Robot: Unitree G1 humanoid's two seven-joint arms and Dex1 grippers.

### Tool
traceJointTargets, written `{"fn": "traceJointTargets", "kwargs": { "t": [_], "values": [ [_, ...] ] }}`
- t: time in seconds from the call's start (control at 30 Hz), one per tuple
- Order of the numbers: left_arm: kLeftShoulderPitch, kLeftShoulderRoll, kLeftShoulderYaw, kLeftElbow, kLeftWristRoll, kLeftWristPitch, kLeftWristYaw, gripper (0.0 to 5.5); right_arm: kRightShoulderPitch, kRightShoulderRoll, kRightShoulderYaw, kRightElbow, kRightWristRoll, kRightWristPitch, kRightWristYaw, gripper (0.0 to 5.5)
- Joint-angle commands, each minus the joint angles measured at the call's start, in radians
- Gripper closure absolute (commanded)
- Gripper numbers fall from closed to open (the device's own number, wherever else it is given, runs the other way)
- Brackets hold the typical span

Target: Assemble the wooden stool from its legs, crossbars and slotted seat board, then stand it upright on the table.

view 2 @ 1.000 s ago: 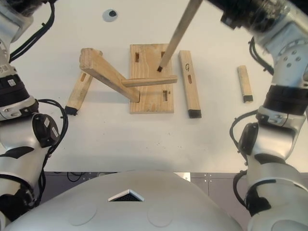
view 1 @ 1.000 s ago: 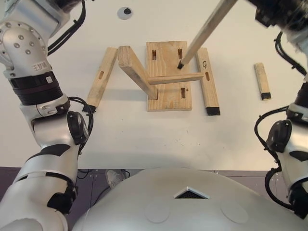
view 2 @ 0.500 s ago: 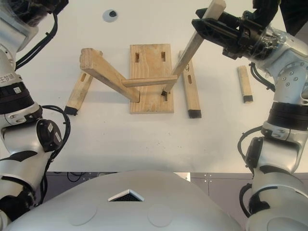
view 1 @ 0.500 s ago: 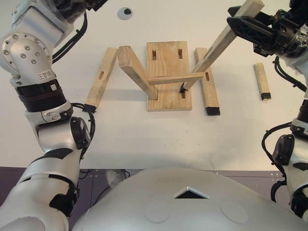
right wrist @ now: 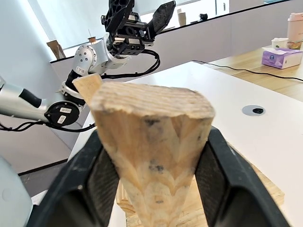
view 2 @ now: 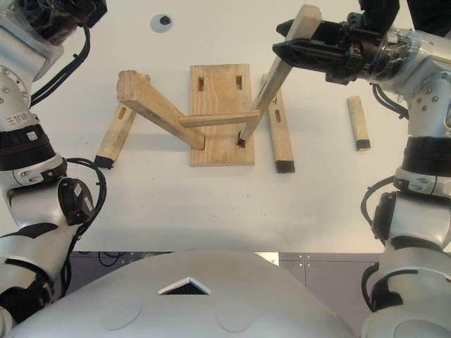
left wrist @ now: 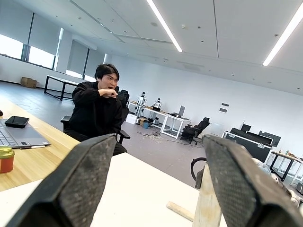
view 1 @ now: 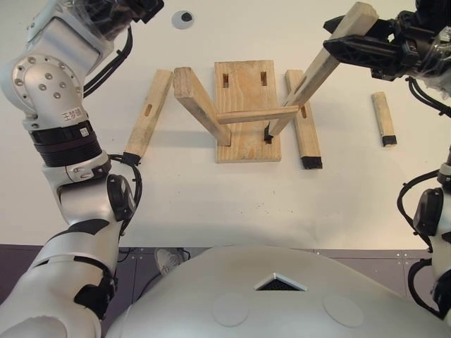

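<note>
The slotted seat board lies flat at the table's middle. One leg stands tilted in its near left slot, with a thin crossbar running from it to the right. My right gripper is shut on the top of a second leg, which leans with its black tip at the near right slot. From the right wrist, that leg's end sits between both pads. My left gripper is open with nothing in it, raised high over the far left of the table.
Two loose legs lie flat beside the board, one on the left, one on the right. A short crossbar lies at the far right. A grey round grommet sits at the table's back.
My right gripper came down into view, and the held leg's black tip moved from the far right slot to the near right slot. The left arm shifted slightly.
</note>
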State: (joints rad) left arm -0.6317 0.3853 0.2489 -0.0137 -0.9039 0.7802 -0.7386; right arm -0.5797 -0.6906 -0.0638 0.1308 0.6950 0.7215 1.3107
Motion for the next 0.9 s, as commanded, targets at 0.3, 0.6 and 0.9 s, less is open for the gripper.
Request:
{"fn": "traceJointTargets", "kwargs": {
  "t": [0.3,0.6,0.9],
  "values": [
    [-0.008,0.059,-0.072,-0.02,0.047,0.06,0.011,2.18,0.015,-0.116,0.095,-0.093,-0.092,-0.089,0.129,3.47],
    [-0.074,0.171,-0.185,-0.126,0.097,0.162,-0.014,2.18,0.067,-0.132,0.113,-0.191,-0.11,-0.086,0.091,3.47],
    [-0.55,0.464,-0.725,-0.378,0.27,0.43,-0.318,2.18,0.11,-0.111,0.11,-0.248,-0.09,-0.029,-0.002,3.47]
  ]
}}
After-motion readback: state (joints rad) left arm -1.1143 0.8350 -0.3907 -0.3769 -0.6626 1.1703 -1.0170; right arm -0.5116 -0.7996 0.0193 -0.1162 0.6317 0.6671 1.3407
